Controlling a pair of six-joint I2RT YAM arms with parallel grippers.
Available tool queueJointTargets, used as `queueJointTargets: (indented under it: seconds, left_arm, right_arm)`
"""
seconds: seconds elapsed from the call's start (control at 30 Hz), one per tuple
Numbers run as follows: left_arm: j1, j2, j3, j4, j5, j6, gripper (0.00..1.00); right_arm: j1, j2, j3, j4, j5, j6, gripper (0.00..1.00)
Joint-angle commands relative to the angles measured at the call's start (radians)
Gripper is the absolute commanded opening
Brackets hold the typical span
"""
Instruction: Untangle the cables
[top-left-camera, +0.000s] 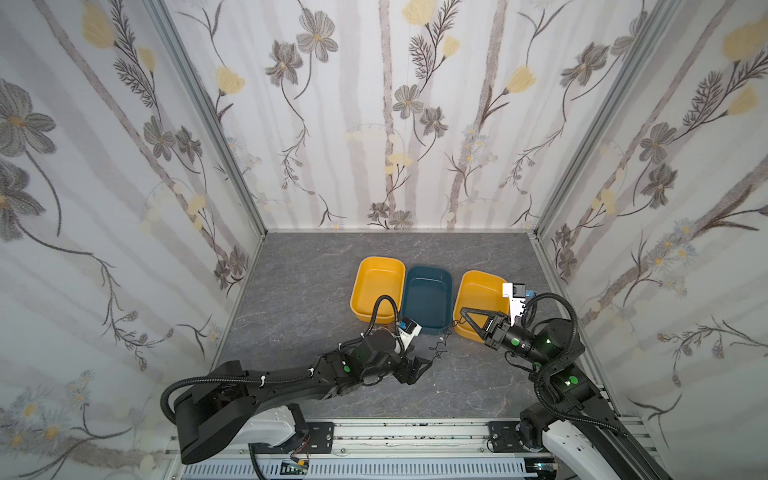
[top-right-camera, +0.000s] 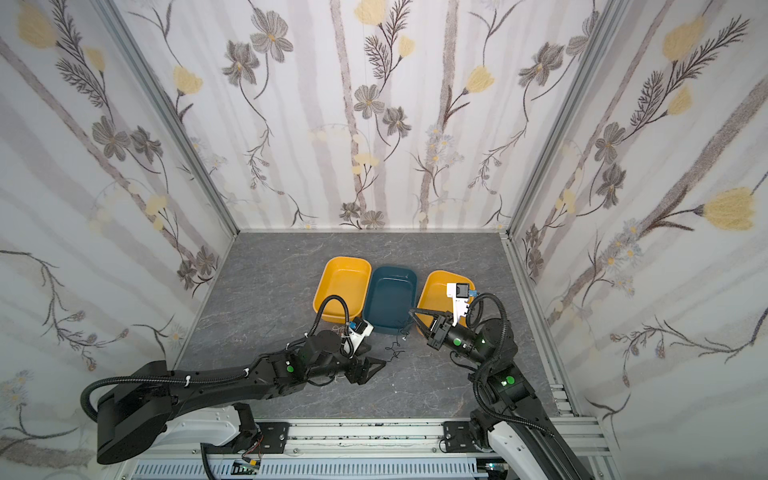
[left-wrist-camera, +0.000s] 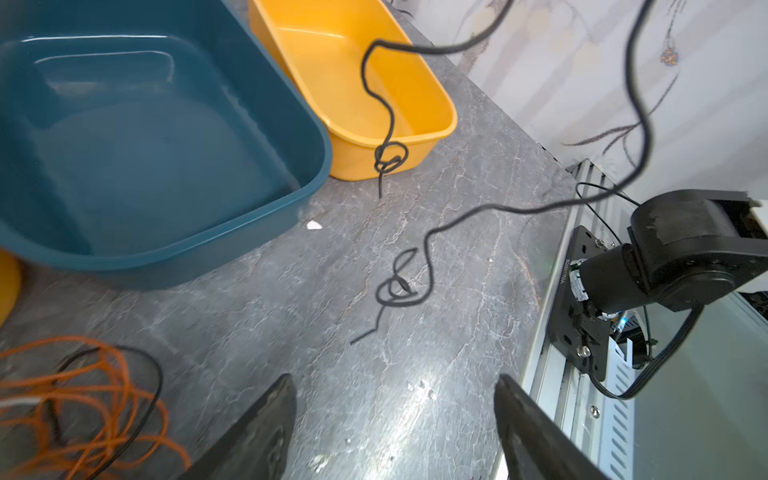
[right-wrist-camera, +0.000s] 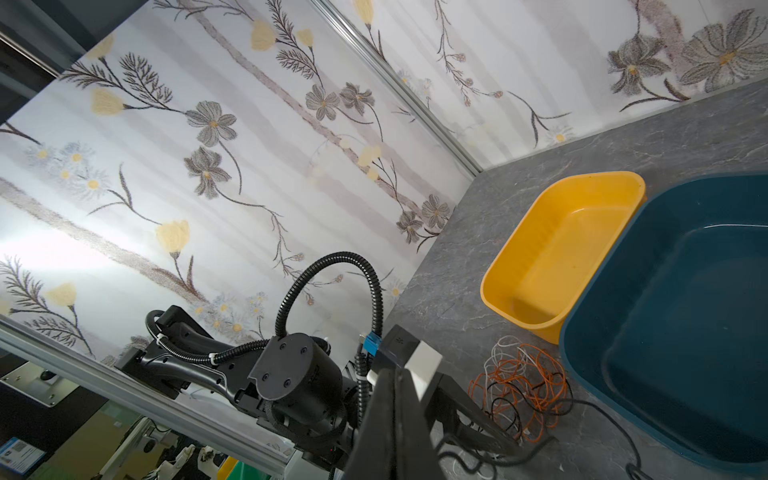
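Below, tabletop (top-left-camera: 311, 282): grey, marble-veined, smooth with a dull sheen.
Trays: three shallow, glossy plastic tubs with rounded corners, set side by side at mid-table: left yellow tray (top-left-camera: 376, 286), teal tray (top-left-camera: 428, 291), right yellow tray (top-left-camera: 478, 291).
Cable tangle (right-wrist-camera: 519, 386): hair-thin orange, white and black loops, heaped loosely on the tabletop just beside the front walls of the teal tray and the left yellow tray, close by the left arm's wrist.
Black cable (left-wrist-camera: 390, 157): thin and limp, kinked into two small knots; climbs from the tabletop between the two grippers up toward the right one. Upper knot hangs before the right yellow tray; lower knot sits near the slab, contact unclear.
Left arm (top-left-camera: 291, 378): black, trailed by a ribbed hose, stretched low and long across the front of the table, pointing right.
Left gripper (left-wrist-camera: 393, 380): spread wide well above the tabletop, grips nothing, sits short of the black cable's loose end.
Right arm (top-left-camera: 552, 345): folded at the elbow, forearm raised, pointing left.
Right gripper (top-left-camera: 462, 311): pressed together at the tips over the front corner of the right yellow tray, pinching the upper run of the black cable, as far as the top views show.
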Motion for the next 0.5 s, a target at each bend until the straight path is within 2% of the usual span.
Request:
queueJointTargets:
  seconds: [0.0, 0.13, 0.3, 0.47]
  left_arm:
    - [0.000, 0.052, 0.019, 0.134, 0.043, 0.018, 0.76]
    - [-0.001, 0.135, 0.058, 0.188, 0.023, 0.023, 0.76]
    - [-0.001, 0.218, 0.082, 0.330, 0.049, 0.017, 0.76]
    - [-0.001, 0.280, 0.138, 0.315, 0.083, -0.002, 0.66]
  right_arm:
    - [0.005, 0.010, 0.008, 0.072, -0.012, 0.027, 0.00]
    - [0.010, 0.016, 0.018, 0.091, -0.023, 0.038, 0.00]
    - [0.011, 0.017, 0.031, 0.091, -0.024, 0.038, 0.00]
    - [0.010, 0.015, 0.029, 0.100, -0.024, 0.042, 0.00]
